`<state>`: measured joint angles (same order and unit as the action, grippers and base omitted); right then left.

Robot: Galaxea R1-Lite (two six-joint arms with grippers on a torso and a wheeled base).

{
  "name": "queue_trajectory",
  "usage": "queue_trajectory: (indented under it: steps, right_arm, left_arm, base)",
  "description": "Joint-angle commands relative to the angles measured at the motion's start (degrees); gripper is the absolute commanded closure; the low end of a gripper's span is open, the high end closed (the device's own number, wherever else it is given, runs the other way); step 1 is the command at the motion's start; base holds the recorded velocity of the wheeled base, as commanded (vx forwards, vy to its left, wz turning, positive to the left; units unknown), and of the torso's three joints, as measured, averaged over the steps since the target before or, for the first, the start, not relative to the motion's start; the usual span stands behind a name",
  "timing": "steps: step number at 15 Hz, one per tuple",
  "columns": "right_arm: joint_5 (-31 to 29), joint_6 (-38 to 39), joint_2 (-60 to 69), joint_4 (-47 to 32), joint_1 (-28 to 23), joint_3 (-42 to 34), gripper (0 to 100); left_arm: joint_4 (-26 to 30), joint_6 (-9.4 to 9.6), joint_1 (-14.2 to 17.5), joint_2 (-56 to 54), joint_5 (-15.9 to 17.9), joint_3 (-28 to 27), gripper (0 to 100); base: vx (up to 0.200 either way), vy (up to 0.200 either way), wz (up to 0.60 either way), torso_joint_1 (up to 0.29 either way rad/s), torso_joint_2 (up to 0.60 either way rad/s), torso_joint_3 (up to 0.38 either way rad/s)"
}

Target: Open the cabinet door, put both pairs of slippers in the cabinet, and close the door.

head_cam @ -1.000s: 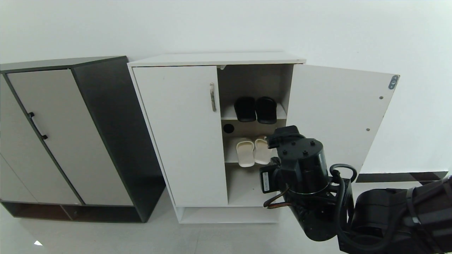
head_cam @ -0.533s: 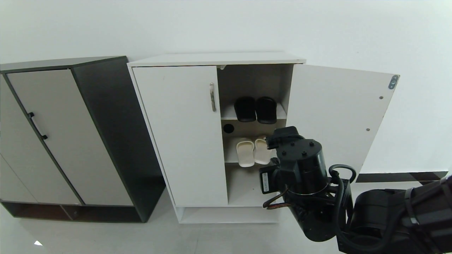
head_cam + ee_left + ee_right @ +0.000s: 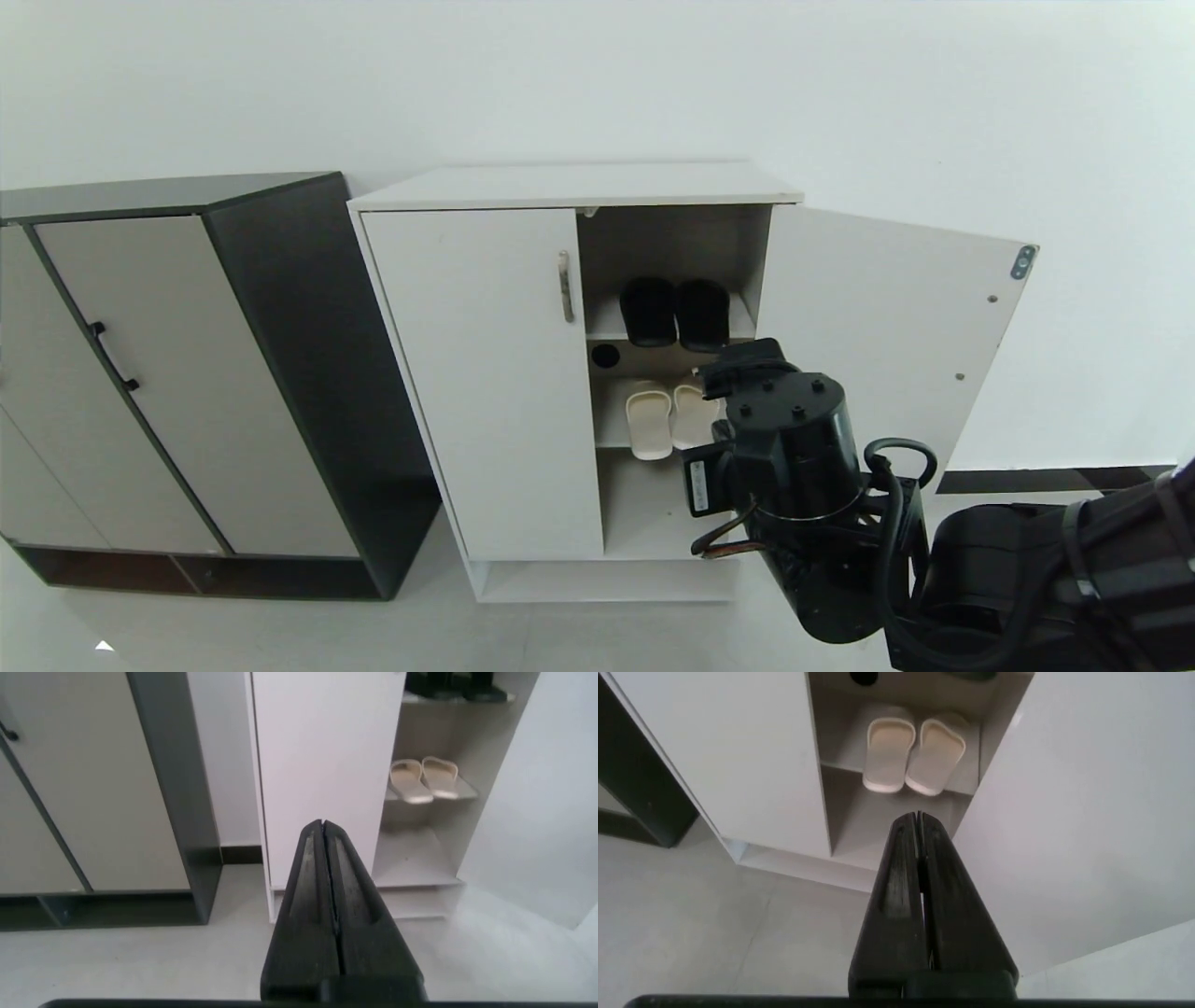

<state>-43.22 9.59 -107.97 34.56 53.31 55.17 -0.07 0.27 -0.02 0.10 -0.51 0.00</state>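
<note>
We find no legible text, number or sign at this moment. One white sticker [image 3: 702, 485] sits on the wrist housing of the right arm [image 3: 794, 467], facing the open cabinet. It carries dark print that is too small for us to make out.

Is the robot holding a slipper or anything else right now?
Nothing. The left gripper and right gripper are both shut with nothing between their fingers. The cream slippers lie on the middle shelf of the white cabinet.
</note>
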Motion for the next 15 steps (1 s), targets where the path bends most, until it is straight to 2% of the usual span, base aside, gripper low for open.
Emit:
queue_trajectory:
  steps: [1,15]
  right_arm:
    - [0.0,0.1,-0.1,0.0,0.0,0.0,100]
    - [0.0,0.0,-0.2,0.0,0.0,-0.1,100]
  left_arm:
    - [0.0,0.00,-0.1,0.0,0.0,0.0,100]
    - [0.0,-0.18,0.0,0.0,0.0,0.0,100]
  base:
    - [0.000,0.000,0.00,0.100,-0.46,-0.349]
    - [0.000,0.000,0.00,0.156,-0.47,-0.324]
